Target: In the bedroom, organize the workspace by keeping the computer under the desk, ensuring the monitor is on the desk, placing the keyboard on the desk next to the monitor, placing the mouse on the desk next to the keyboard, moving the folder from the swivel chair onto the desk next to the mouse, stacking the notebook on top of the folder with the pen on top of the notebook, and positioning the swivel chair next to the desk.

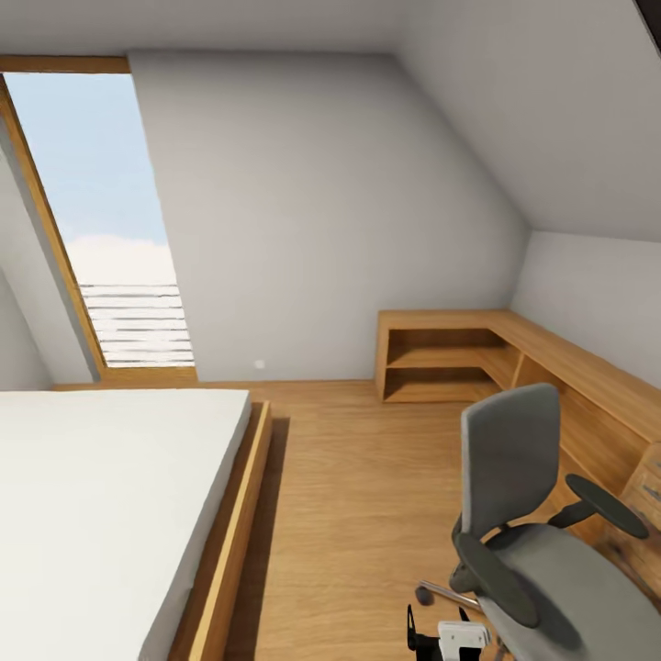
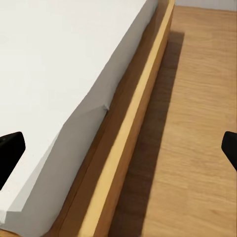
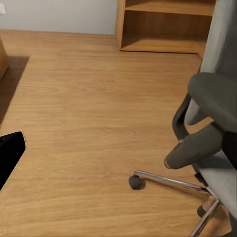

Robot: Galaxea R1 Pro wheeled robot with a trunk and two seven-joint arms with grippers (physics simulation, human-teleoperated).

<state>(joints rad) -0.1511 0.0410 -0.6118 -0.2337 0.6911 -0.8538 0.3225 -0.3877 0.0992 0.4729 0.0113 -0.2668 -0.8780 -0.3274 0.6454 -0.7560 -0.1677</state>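
the bedroom (image 1: 303, 211) is an attic space with sloped grey walls, a tall wood-framed window (image 1: 101, 220) at the left showing sky, and a wood plank floor (image 1: 358, 496). a wooden-framed bed (image 1: 119, 514) with a white mattress takes the lower left of the head view, and a light wood shelf cabinet (image 1: 459, 358) runs along the far and right walls.

the swivel chair (image 1: 542, 532) stands at the lower right on the floor, grey back upright, black armrests out to each side, grey seat bare on the part that shows. in the right wrist view its chrome leg and a castor (image 3: 135, 181) rest on the planks.

the right gripper (image 3: 118, 148) hangs over the floor with its two dark fingers (image 3: 10, 150) at opposite edges of the view, spread wide, holding nothing; the chair's armrest and seat edge lie just beside the far finger, not between the two.

the left gripper (image 2: 118, 153) is likewise spread wide and empty, its fingertips (image 2: 10, 148) over the mattress edge and the floor beside the bed frame, well apart from the chair.
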